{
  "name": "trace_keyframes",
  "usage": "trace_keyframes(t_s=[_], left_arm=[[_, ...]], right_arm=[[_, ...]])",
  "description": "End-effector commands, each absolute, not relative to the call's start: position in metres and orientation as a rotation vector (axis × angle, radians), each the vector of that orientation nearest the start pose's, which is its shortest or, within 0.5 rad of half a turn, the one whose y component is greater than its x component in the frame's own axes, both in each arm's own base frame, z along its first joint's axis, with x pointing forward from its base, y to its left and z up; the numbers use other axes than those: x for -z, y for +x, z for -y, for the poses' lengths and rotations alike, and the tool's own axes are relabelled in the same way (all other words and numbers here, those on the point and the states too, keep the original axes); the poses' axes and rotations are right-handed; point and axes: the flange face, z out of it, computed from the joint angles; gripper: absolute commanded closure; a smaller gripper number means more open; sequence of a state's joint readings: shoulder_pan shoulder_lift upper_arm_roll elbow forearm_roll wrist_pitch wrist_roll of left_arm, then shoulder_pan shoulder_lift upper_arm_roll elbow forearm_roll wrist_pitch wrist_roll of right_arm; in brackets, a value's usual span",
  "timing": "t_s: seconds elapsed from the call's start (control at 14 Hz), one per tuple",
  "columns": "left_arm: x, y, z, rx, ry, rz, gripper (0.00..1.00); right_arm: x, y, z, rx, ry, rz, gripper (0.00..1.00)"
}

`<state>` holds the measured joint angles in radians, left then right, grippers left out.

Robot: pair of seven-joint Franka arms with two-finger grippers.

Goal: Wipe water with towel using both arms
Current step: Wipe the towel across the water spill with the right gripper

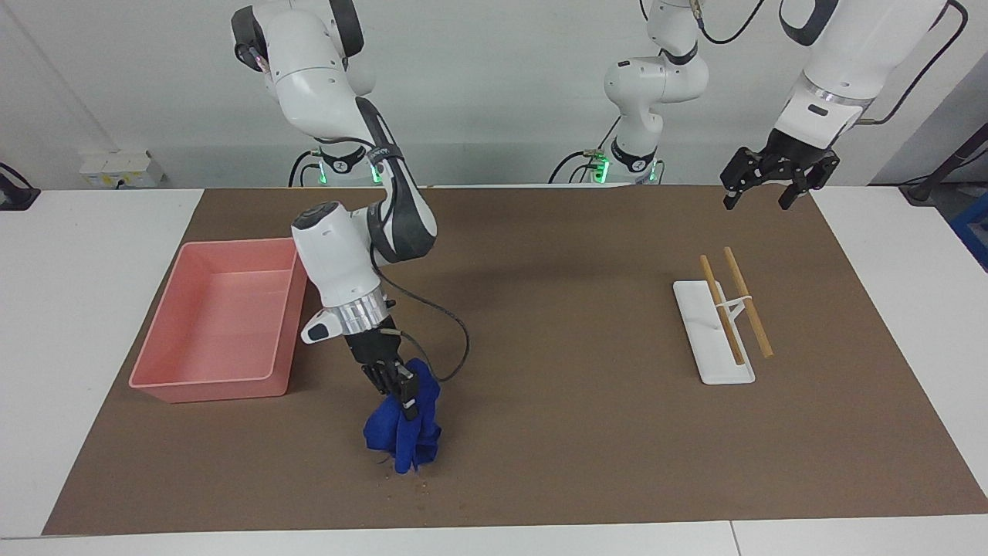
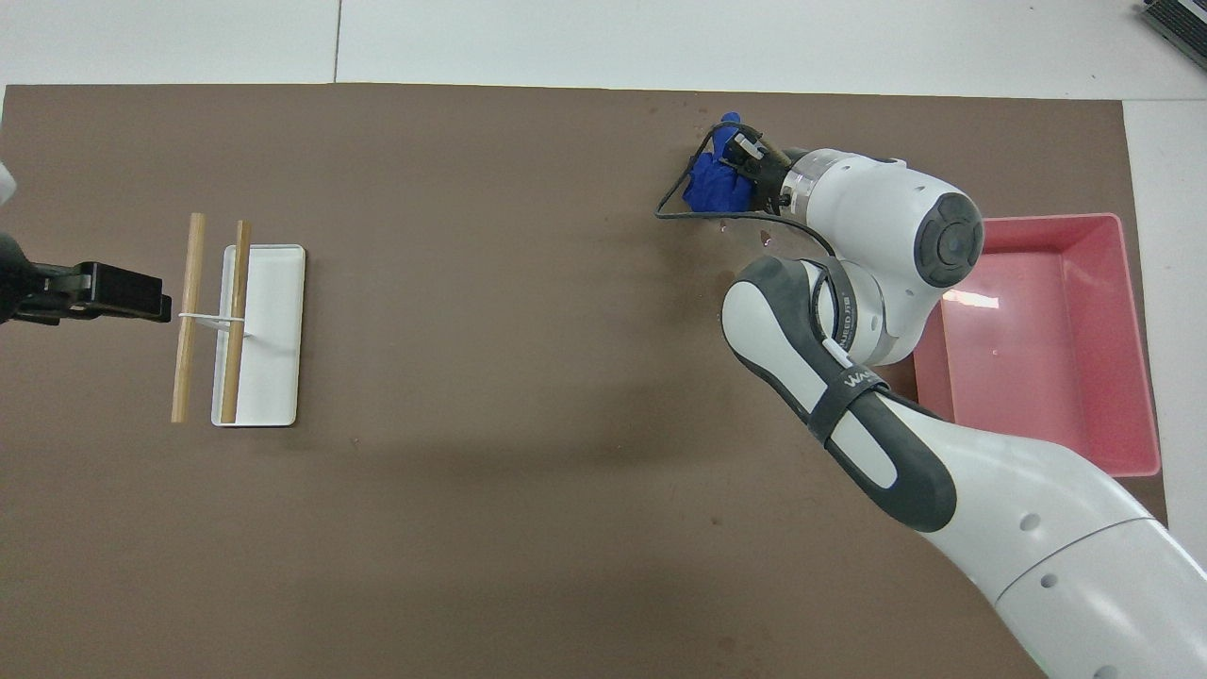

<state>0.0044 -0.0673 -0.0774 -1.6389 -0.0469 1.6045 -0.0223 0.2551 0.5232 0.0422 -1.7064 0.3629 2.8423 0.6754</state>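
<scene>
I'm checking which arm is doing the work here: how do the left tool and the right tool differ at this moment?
The right tool is shut on the towel; the left tool is open and holds nothing. The right tool is low, pressing the towel onto the brown paper where the water specks lie; the left tool hangs high near the wooden-handled white rack, waiting. Both are black two-finger tools pointing downward.

White arms, apparently black claws
</scene>
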Motion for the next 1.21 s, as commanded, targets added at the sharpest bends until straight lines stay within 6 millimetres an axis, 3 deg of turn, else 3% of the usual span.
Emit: trace_keyframes(t_s=[0.0, 0.21, 0.57, 1.14], left_arm=[[-0.639, 0.525, 0.045, -0.016, -3.163, -0.127, 0.00], [-0.654, 0.524, 0.040, -0.047, -3.155, -0.187, 0.00], [-0.640, 0.517, 0.051, -0.095, -3.151, -0.208, 0.00], [-0.640, 0.518, 0.044, -0.090, -3.154, -0.186, 0.00]], right_arm=[[-0.332, 0.670, -0.187, 0.534, -2.487, -0.885, 1.00], [-0.308, 0.650, -0.192, 0.422, -2.544, -0.895, 1.00], [-0.304, 0.613, -0.205, 0.075, -2.660, -0.903, 1.00], [-0.278, 0.531, -0.179, -0.281, -2.723, -1.077, 1.00]])
